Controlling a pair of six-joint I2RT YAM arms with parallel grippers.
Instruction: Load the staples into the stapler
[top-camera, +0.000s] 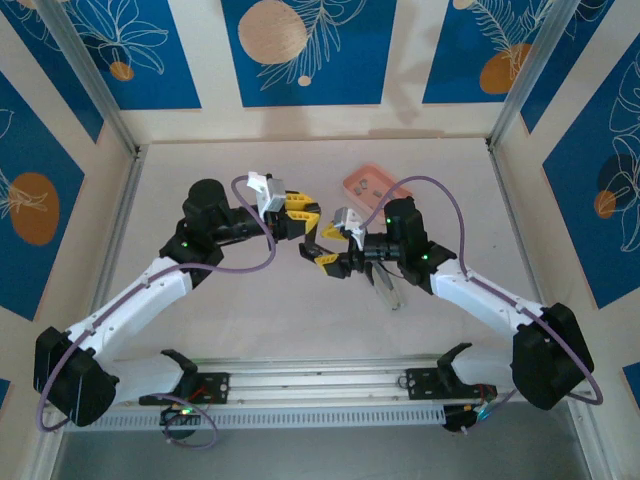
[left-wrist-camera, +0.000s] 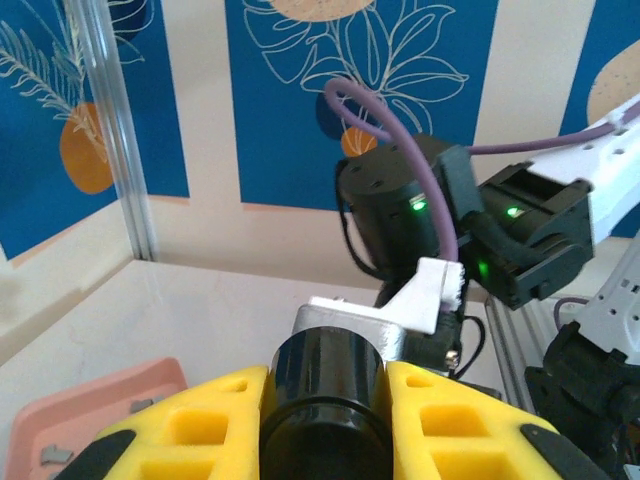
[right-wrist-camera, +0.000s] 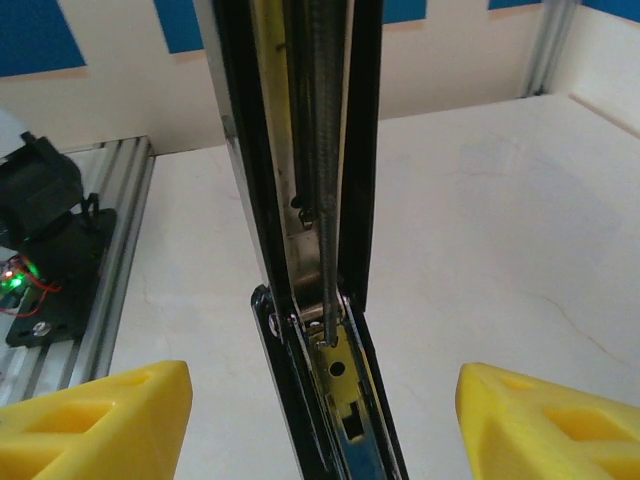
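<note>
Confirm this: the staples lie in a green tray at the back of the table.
Wrong colour: the tray is pink, as the top view shows. The staples do lie in it, at the back of the table.

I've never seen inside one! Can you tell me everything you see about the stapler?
The stapler is slim and black, swung open at its hinge. Along one half runs a long thin spring; the other half shows a shiny silvery metal rail with small holes. It seems to be held above the pale table, between the yellow fingers of the open right pincer, which do not touch it.
</note>
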